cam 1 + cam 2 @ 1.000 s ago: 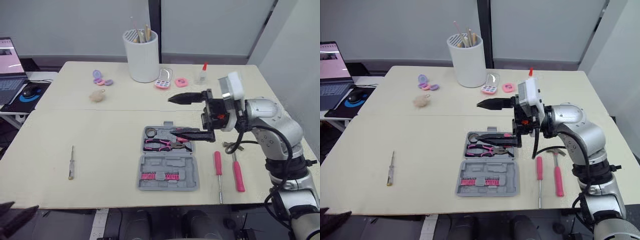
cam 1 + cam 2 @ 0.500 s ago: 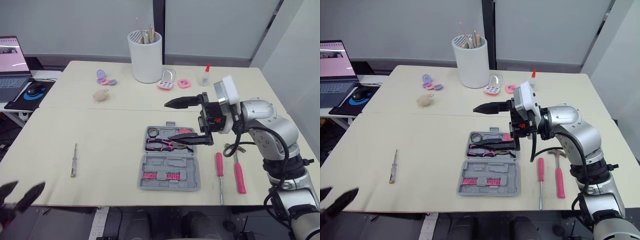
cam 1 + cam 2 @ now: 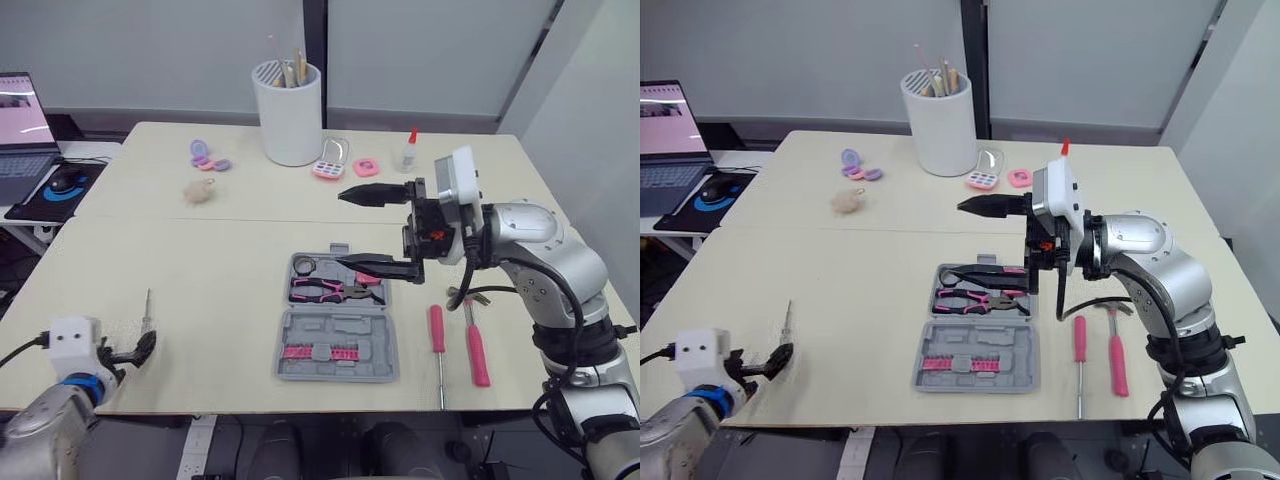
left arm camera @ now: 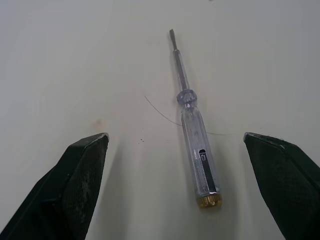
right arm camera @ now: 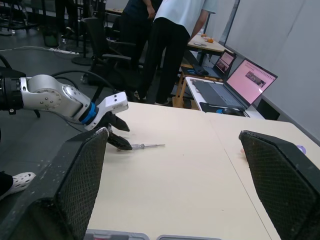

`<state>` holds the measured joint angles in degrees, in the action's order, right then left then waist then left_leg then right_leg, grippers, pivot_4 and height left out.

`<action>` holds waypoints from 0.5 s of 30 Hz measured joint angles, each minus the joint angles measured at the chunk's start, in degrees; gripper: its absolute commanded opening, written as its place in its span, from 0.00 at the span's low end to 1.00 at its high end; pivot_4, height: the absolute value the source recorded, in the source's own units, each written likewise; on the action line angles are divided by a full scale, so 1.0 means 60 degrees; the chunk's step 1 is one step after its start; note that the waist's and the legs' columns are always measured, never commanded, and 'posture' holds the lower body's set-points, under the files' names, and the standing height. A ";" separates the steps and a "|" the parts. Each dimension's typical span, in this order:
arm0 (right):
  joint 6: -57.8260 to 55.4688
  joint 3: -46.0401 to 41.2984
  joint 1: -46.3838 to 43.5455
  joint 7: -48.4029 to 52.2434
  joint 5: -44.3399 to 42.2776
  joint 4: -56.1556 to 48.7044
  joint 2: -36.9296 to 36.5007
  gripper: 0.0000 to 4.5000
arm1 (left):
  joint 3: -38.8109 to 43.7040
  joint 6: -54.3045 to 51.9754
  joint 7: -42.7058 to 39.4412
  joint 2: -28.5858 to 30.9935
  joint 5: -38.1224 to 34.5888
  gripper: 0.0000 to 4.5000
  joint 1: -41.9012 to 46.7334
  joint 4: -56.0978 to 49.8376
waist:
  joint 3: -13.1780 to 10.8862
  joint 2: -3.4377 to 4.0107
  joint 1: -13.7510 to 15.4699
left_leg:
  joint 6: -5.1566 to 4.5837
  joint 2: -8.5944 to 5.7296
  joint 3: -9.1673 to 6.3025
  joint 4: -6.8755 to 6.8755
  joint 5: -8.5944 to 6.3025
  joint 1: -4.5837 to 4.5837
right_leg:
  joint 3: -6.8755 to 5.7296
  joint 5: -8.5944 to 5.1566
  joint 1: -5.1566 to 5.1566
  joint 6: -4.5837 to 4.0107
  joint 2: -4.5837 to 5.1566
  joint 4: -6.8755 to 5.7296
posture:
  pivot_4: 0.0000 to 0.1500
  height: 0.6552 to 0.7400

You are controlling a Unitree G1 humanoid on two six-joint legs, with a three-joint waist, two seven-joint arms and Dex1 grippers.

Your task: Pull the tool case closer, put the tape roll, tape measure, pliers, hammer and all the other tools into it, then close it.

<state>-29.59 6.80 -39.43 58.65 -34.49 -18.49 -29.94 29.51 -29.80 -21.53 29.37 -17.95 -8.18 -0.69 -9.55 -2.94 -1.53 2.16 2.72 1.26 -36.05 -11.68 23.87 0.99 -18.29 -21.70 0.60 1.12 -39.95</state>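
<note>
The grey tool case (image 3: 338, 345) lies open at mid-table, with pink pliers (image 3: 322, 290) and a small ring (image 3: 303, 265) in its far half. Above that far half hovers my right gripper (image 3: 352, 232), open wide and holding nothing. To the case's right lie a pink-handled screwdriver (image 3: 437, 335) and a pink-handled hammer (image 3: 476, 345). At the near left a clear-handled screwdriver (image 4: 192, 122) rests on the table between the spread fingers of my open left gripper (image 4: 175, 136), which sits just short of its brass end (image 3: 135, 352).
At the back stand a tall white cup of brushes (image 3: 290, 110), a glue bottle (image 3: 406, 150), pink compacts (image 3: 326, 165), purple cases (image 3: 202, 155) and a fuzzy ball (image 3: 200, 190). A laptop (image 3: 20, 120) and mouse sit on a side desk. People (image 5: 175, 30) stand beyond the table.
My left gripper has come down and across to the clear screwdriver. The right gripper stays open over the case, barely shifted.
</note>
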 measured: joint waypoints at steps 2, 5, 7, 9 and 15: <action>-0.0015 0.0000 0.0007 -0.0025 -0.0001 -0.0080 -0.0043 0.99 | -0.0132 0.0075 0.0115 -0.0058 0.0067 1.00 0.0248 0.0210 | 0.0000 0.0000 -0.0003 | 0.0000 -0.0001 0.0001 0.0001 0.0000 0.0002 | 0.0001 0.0000 0.0000 0.0000 0.0001 0.0002 | 1.00 1.00; -0.0076 -0.0002 0.0014 -0.0042 -0.0005 -0.0108 -0.0172 0.99 | -0.0390 0.0255 0.0209 -0.0068 0.0219 1.00 0.0564 0.0524 | 0.0000 0.0000 -0.0004 | 0.0000 -0.0001 0.0002 0.0002 0.0000 0.0002 | 0.0001 0.0000 0.0000 0.0000 0.0002 0.0004 | 1.00 1.00; -0.0138 -0.0002 0.0017 -0.0055 -0.0007 -0.0140 -0.0196 0.99 | -0.0449 0.0271 0.0359 -0.0100 0.0270 1.00 0.0738 0.0648 | 0.0000 0.0000 -0.0005 | 0.0000 0.0000 -0.0002 0.0002 0.0000 0.0002 | -0.0003 0.0000 0.0000 0.0000 0.0001 0.0003 | 1.00 1.00; -0.0164 -0.0002 0.0018 -0.0090 -0.0008 -0.0211 -0.0217 0.99 | -0.0460 0.0277 0.0515 -0.0105 0.0321 1.00 0.0895 0.0796 | 0.0000 0.0000 -0.0023 | 0.0000 0.0000 -0.0003 0.0003 0.0000 0.0001 | -0.0003 0.0000 0.0000 0.0000 0.0001 0.0003 | 1.00 1.00; -0.0294 -0.0004 0.0009 -0.0209 -0.0062 -0.0265 -0.0225 1.00 | -0.0506 0.0245 0.0863 -0.0107 0.0468 0.74 0.0942 0.0977 | 0.0000 0.0000 -0.0022 | 0.0000 0.0000 -0.0004 0.0003 0.0000 0.0001 | -0.0004 0.0000 0.0001 0.0000 0.0001 0.0003 | 1.00 1.00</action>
<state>-31.35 6.78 -39.37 57.39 -34.86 -20.08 -31.29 26.47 -28.33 -16.36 28.73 -15.14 -2.53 5.17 -9.55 -2.94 -1.66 2.16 2.72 1.23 -36.04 -11.68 23.88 0.96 -18.29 -21.69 0.60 1.12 -39.93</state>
